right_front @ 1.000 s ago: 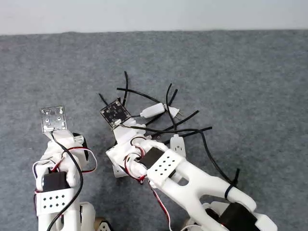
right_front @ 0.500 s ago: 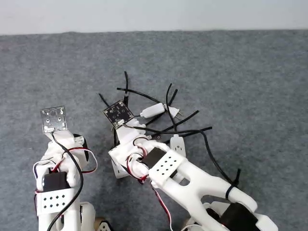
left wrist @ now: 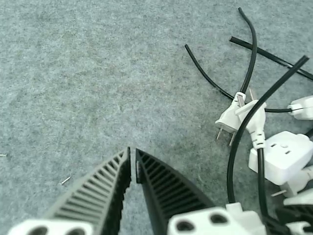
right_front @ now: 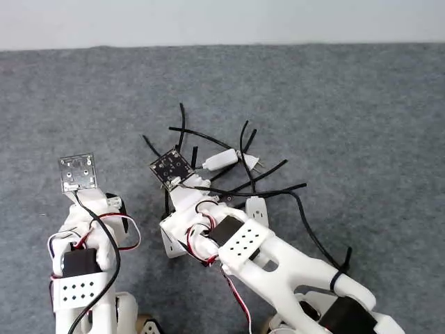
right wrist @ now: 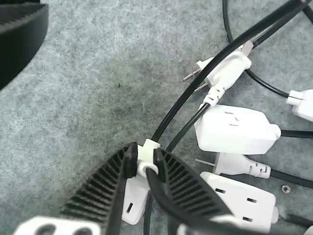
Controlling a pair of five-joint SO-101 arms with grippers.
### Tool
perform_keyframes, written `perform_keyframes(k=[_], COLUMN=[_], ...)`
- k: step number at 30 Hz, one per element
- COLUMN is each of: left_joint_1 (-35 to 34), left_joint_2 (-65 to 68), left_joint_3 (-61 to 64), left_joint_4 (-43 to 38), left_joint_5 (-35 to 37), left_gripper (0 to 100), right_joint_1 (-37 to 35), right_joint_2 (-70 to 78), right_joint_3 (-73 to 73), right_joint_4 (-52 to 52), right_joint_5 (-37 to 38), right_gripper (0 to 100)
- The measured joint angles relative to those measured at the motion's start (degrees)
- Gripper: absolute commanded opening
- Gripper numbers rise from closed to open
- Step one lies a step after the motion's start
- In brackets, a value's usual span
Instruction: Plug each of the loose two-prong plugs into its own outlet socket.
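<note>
Grey carpet (right_front: 361,104), pale wall (right_front: 222,21), tangled plugs (right_front: 226,159)

Grey mat (right_front: 361,104) w/ fine speckle, pale back strip (right_front: 222,21) up top. And the cords (left wrist: 250,49), all black; plugs (right wrist: 226,68) & outlet sockets (right wrist: 237,129) plain white, prongs silvery. Now the left gripper (left wrist: 132,164) & right gripper (right wrist: 145,157): black ribbed fingers (left wrist: 98,191), white bodies. The piece (right wrist: 146,147) in the right one is white too, plug or socket, can't tell. Both arms (right_front: 278,261) white, red/black/white wiring.
</note>
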Motion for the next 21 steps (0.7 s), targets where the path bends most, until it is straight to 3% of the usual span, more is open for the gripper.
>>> perform_keyframes(k=[21], left_joint_1=[-0.09], left_joint_2=[0.0], left_joint_3=[0.0], left_joint_4=[0.0], left_joint_5=[0.0], left_gripper=[1], right_joint_1=[-3.25], right_joint_2=[1.05], right_joint_3=[1.14], right_joint_4=[0.0], right_joint_5=[10.11], right_gripper=[0.8])
